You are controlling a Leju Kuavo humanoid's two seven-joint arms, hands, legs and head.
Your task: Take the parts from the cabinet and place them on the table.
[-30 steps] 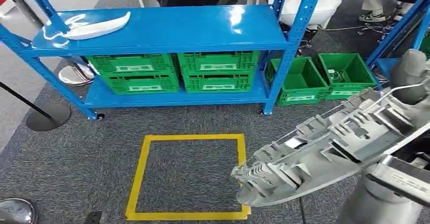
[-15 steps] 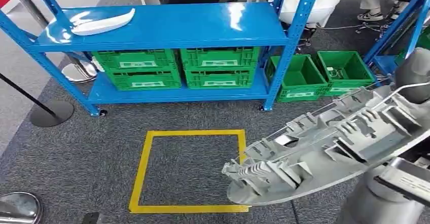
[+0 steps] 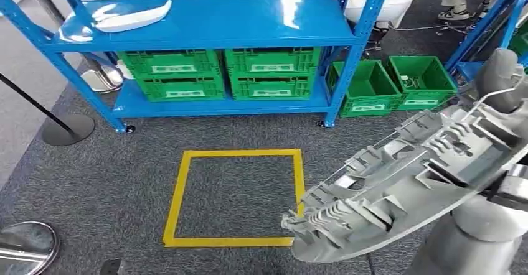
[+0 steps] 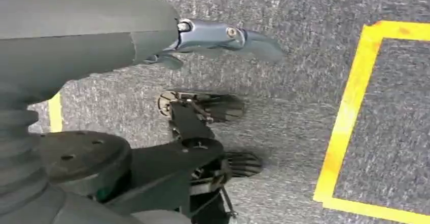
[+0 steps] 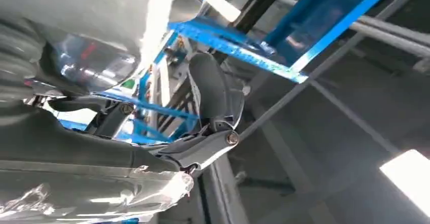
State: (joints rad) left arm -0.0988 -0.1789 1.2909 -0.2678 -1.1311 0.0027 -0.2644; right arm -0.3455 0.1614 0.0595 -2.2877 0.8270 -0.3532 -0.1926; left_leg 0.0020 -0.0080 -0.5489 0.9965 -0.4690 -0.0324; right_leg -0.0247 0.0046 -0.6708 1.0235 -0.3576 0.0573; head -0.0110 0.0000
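Fingers point(image 5: 213, 89) of the right hand point(image 5: 167, 133) curl around the long grey ribbed part point(image 3: 405, 175), held tilted over the grey carpet point(image 3: 93, 181) beside the yellow taped square point(image 3: 236, 197); left hand point(image 4: 223, 36) hangs above the carpet, fingers apart, holding nothing; blue rack point(image 3: 218, 23) carries a white curved part point(image 3: 134, 17) at its top shelf's left corner; green crates point(image 3: 224, 79) sit on the lower shelf; two open green bins point(image 3: 398, 85) stand on the floor just right, contents unclear.
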